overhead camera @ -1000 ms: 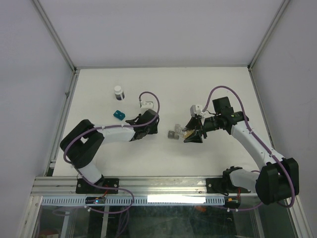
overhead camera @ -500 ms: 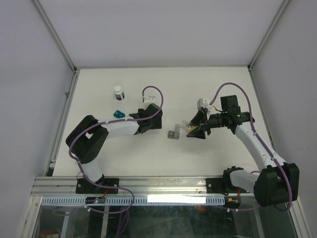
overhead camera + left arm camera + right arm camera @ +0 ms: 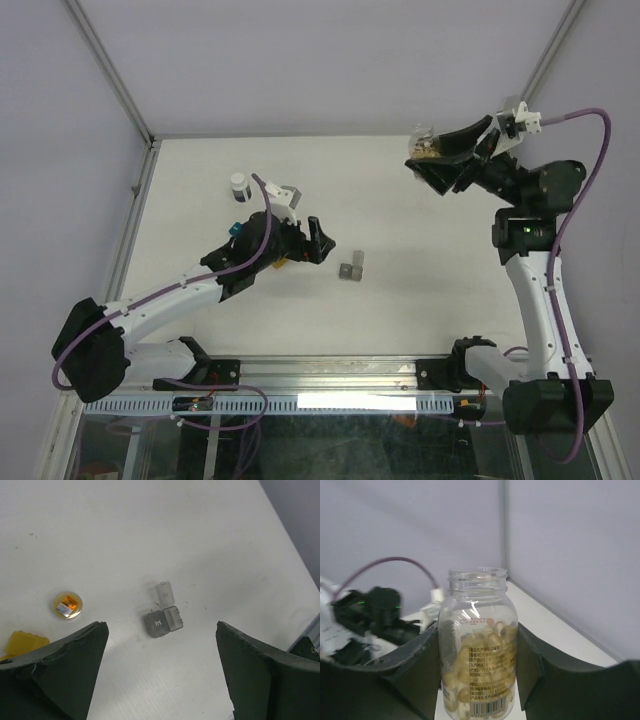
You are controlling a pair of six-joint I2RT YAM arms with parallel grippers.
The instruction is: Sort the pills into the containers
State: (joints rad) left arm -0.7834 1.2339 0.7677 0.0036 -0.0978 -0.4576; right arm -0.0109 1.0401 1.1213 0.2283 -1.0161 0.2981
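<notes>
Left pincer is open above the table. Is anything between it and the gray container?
Nothing visible. In the left wrist view the gray container lies on bare table, centred under the open left pincer. A round cap and the yellow container sit off to one side.

The top camera is looking down over the whole worktop (image 3: 420,290). The left wrist camera is pointing down, close above the gray box (image 3: 163,622), which the top view is also showing. The right wrist camera is facing level, tight on a pill bottle (image 3: 477,645).
</notes>
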